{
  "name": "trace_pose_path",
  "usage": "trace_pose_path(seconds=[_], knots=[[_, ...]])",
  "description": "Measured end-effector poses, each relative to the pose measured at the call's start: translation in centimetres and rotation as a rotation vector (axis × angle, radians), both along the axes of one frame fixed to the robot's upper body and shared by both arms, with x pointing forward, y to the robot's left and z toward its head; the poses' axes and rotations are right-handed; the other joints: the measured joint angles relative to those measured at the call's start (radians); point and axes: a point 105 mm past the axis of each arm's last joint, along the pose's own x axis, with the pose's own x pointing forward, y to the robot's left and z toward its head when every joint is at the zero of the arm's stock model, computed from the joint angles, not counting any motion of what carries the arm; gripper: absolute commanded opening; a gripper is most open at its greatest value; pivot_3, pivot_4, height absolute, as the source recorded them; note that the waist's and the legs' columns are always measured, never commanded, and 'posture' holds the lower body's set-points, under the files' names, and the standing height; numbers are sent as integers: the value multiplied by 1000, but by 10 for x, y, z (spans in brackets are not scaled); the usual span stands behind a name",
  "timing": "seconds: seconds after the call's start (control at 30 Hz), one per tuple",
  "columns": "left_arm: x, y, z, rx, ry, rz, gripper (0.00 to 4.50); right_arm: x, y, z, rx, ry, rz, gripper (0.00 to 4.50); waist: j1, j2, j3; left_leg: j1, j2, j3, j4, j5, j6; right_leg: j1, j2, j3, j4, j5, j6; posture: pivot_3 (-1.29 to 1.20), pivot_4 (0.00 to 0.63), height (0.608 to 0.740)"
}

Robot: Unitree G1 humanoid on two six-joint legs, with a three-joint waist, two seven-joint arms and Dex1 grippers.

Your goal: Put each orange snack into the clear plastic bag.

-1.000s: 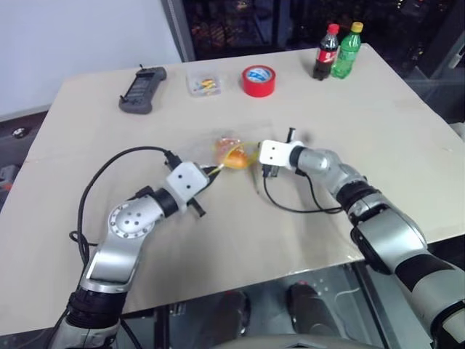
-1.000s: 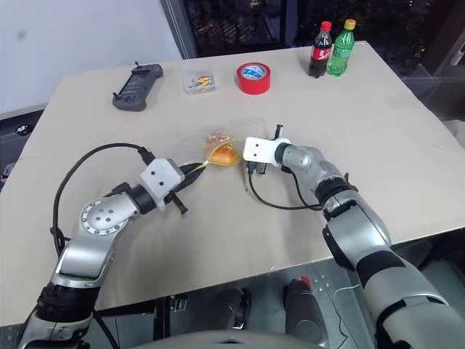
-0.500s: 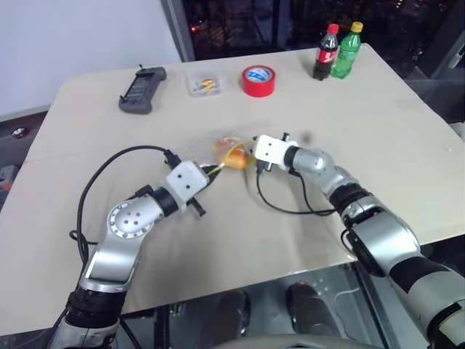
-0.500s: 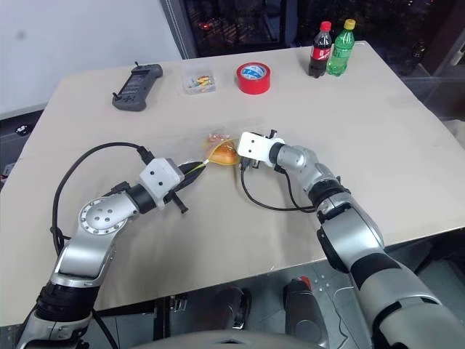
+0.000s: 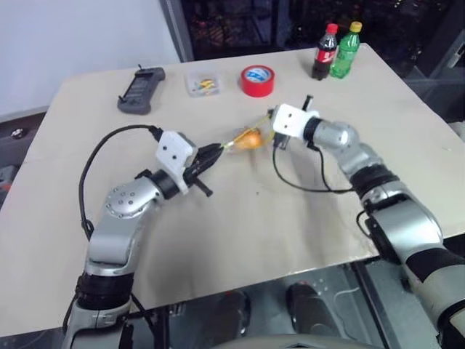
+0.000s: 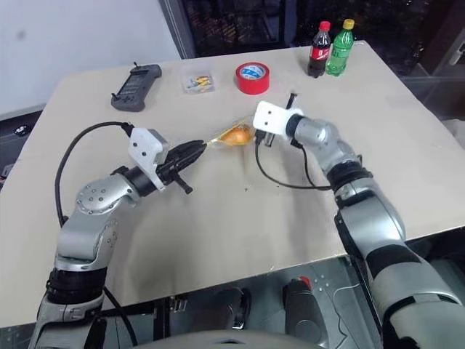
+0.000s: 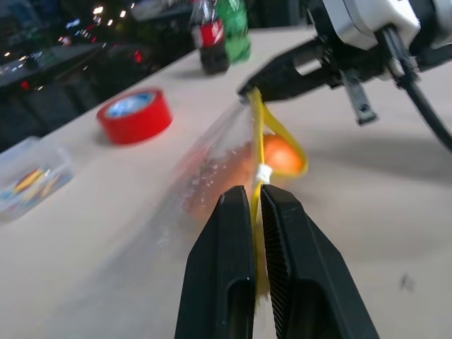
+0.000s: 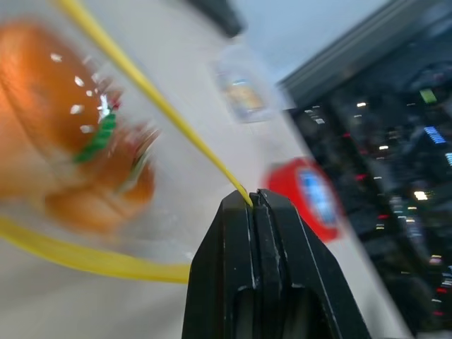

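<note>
1. The left gripper [image 7: 256, 201] has its jaws pinched on the yellow seal strip of the bag [image 7: 219, 169]; the strip runs up between the two black fingers [image 7: 222, 261].
2. The right gripper [image 8: 254, 200] has its jaws pressed tight together on the same strip, at the bag's other end.
3. In the head views the bag [image 5: 247, 138] hangs stretched between left gripper [image 5: 220, 150] and right gripper [image 5: 270, 131], lifted off the table [image 5: 349, 109].
4. The snacks [image 8: 70, 141] sit inside the bag. They are blurred in the right wrist view: orange-brown, with pale specks and a green streak. I cannot separate them cleanly there.
5. In the head views they merge into one orange blob [image 6: 236, 134], so a count is not possible.
6. The bag's clear walls are nearly invisible from above; mostly the yellow strip and the orange contents show.
7. Further back on the table stand a cola bottle [image 5: 324, 52] with a red label and a green bottle [image 5: 344, 51] with a yellow cap, touching or nearly so. Their label writing is too small to read.
8. Left of them lies a red tape roll [image 5: 258, 80] with a blue-and-white print inside; no words can be made out.
9. Beside the tape is a small clear box [image 5: 203, 83] with coloured bits inside, too small to identify.
10. A dark handset [image 5: 141, 89] lies near the far-left corner; its buttons and markings are illegible.
</note>
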Motion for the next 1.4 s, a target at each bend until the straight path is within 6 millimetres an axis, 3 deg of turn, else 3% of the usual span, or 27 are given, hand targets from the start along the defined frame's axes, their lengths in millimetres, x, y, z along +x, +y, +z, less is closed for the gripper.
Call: trace_pose_path(seconds=[0.07, 0.13, 0.17, 0.37, 0.5, 0.6, 0.63, 0.67, 0.7, 0.73, 0.77, 0.87, 1.17, 1.4], knots=[[8, -1, 15, -75, 1, -13, 318, 2, -7, 10, -26, -3, -12, 38, 4, 0, 0, -1, 0, 0, 1, 0, 0, 0, 0, -1, 0, 0, 0, 0, 150, 740], [16, 2, 44, -180, -14, -30, 318, 0, -15, 25, -97, 1, -3, 38, 5, 0, 0, -1, 0, 0, 2, 0, 0, 0, 0, -1, 0, 0, 0, 0, 150, 740], [17, 1, 47, -200, -7, -39, 318, -2, -18, 27, -116, 9, 1, 38, 3, 0, 0, -1, 0, 0, 2, 0, 0, 0, -1, 0, -1, 0, 0, 0, 150, 740], [23, 0, 30, -311, 143, -71, 318, -10, -27, 26, -204, 107, 17, 38, 2, 0, 0, -1, 0, 0, 1, 0, 0, 0, 0, 0, 0, 0, 0, 0, 150, 740], [24, 4, 20, -306, 168, -55, 318, -18, -33, 11, -214, 189, 18, 38, 5, 0, 0, -1, 0, 0, 2, 0, 0, 0, -1, 0, 0, 0, 0, 0, 150, 740], [24, 6, 14, -285, 170, -40, 318, -24, -39, 3, -221, 217, 14, 1209, 8, 0, 0, -1, 0, 0, 2, 0, 0, 0, -1, 0, 0, 0, 0, 0, 150, 740], [24, 6, 14, -282, 169, -39, 318, -26, -42, 3, -217, 221, 12, 1209, 9, 0, 0, -2, 0, 0, 2, 0, 0, 0, -1, 0, -1, 0, 0, 0, 150, 740], [24, 7, 14, -275, 166, -35, 318, -30, -44, 2, -207, 229, 15, 1823, 12, 0, 0, -2, 0, 0, 2, 0, 0, 0, -1, 0, -1, 0, 0, 0, 150, 740], [24, 8, 14, -269, 163, -31, 318, -34, -46, 3, -196, 233, 20, 1930, 12, 0, 0, -2, 0, 0, 2, 0, 0, 0, -1, 0, 0, 0, 0, 0, 150, 740], [24, 8, 14, -268, 161, -34, 318, -36, -48, 5, -190, 227, 21, 2386, 13, 0, 0, -2, 0, 0, 2, 0, 0, 0, -1, 0, 0, 0, 0, 0, 150, 740], [24, 8, 14, -267, 161, -35, 318, -38, -49, 7, -187, 224, 22, 2386, 14, 0, 0, -2, 0, 0, 2, 0, 0, 0, -1, 0, 0, 0, 0, 0, 150, 740], [23, 7, 10, -259, 170, -41, 318, -47, -60, 20, -167, 176, 10, 3602, 19, 0, 0, -2, 0, 0, 2, 0, 0, 0, -1, -1, -1, 0, 0, 0, 150, 740], [18, 4, 15, -239, 143, -56, 318, -72, -66, -2, -156, 249, 12, 3602, 35, -1, 0, -2, 0, 0, 2, 0, 0, 0, -1, 0, -1, 0, 0, 0, 150, 740], [17, 5, 14, -231, 146, -52, 318, -58, -72, -14, -137, 242, -70, 3602, 34, -1, 0, -1, 0, 1, 2, 0, 0, 0, -1, 0, 0, 0, 0, 0, 150, 740]])
